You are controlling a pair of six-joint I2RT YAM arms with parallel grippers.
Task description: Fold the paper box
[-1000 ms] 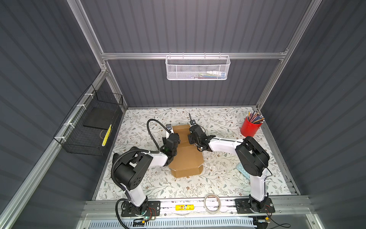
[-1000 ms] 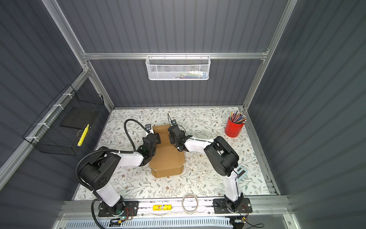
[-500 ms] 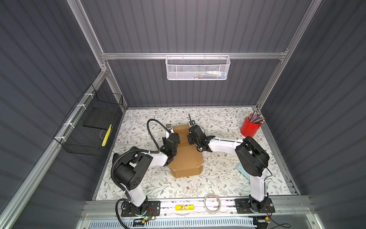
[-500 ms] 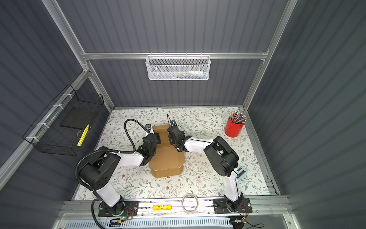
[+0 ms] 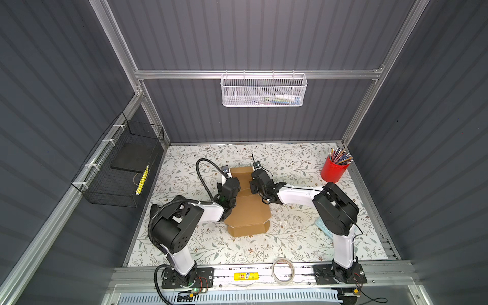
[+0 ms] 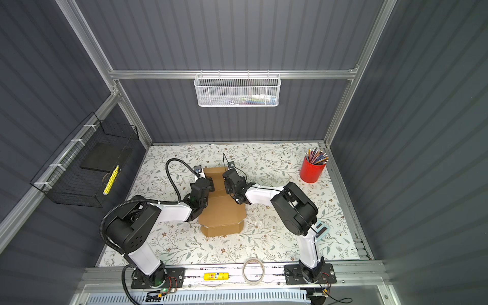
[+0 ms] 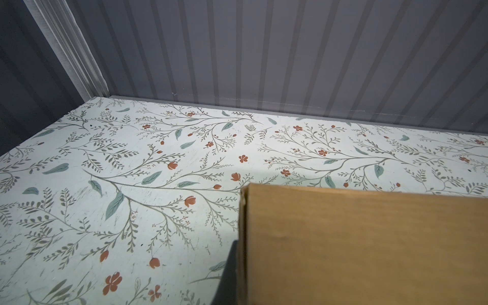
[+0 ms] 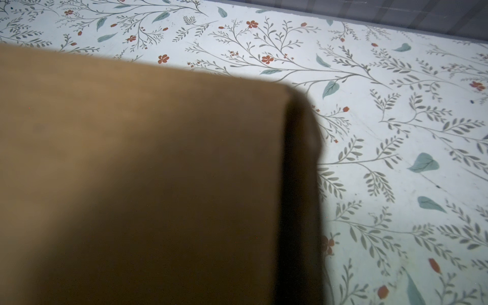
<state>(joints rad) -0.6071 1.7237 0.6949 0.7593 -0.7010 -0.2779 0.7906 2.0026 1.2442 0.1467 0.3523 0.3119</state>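
In both top views we have the paper box (image 5: 248, 211) mid-table on the floral tabletop (image 5: 290, 245), grey ribbed walls (image 5: 237, 39) all around, with the left gripper (image 5: 235, 182) and right gripper (image 5: 254, 182) at its far end. Left wrist view: cardboard up close, a dark finger (image 7: 228, 272) at its edge, claw closed tight. Right wrist view: blurred cardboard, no finger in sight; the claw's width we cannot tell.

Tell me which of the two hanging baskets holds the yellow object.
The black wire basket on the left wall holds it; the white mesh basket hangs from the back rail.
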